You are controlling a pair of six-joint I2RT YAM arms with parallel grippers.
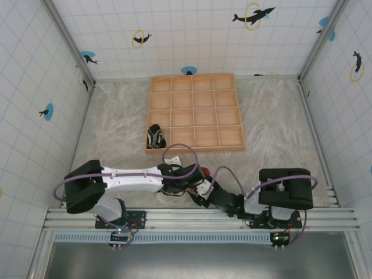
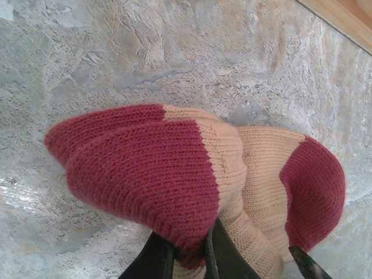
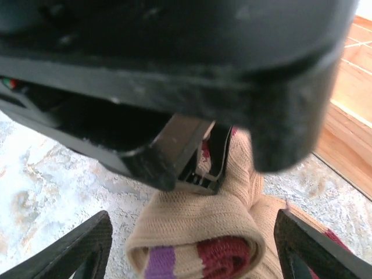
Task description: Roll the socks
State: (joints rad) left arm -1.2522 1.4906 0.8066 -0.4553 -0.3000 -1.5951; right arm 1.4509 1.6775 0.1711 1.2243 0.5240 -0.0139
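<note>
The tan sock [image 2: 256,168] with dark red toe and heel lies bunched on the marble table. My left gripper [image 2: 189,251] is shut on a fold of its red part, and the dark fingers [image 2: 152,263] pinch the knit from both sides. The sock's rolled cuff end [image 3: 197,232], with red and purple bands, lies between the wide-open fingers [image 3: 75,251] of my right gripper [image 3: 195,256]. From above, both grippers [image 1: 185,181] [image 1: 201,188] meet over the sock [image 1: 204,172] near the front edge. The black-and-white striped sock [image 1: 154,137] lies bundled farther back, by the tray's front left corner.
A wooden tray [image 1: 195,145] divided into several compartments sits at the back centre of the table; its edge [image 2: 343,17] is close on the right. Tiled walls enclose the table on three sides. The left gripper's body [image 3: 174,70] hangs right above the right gripper.
</note>
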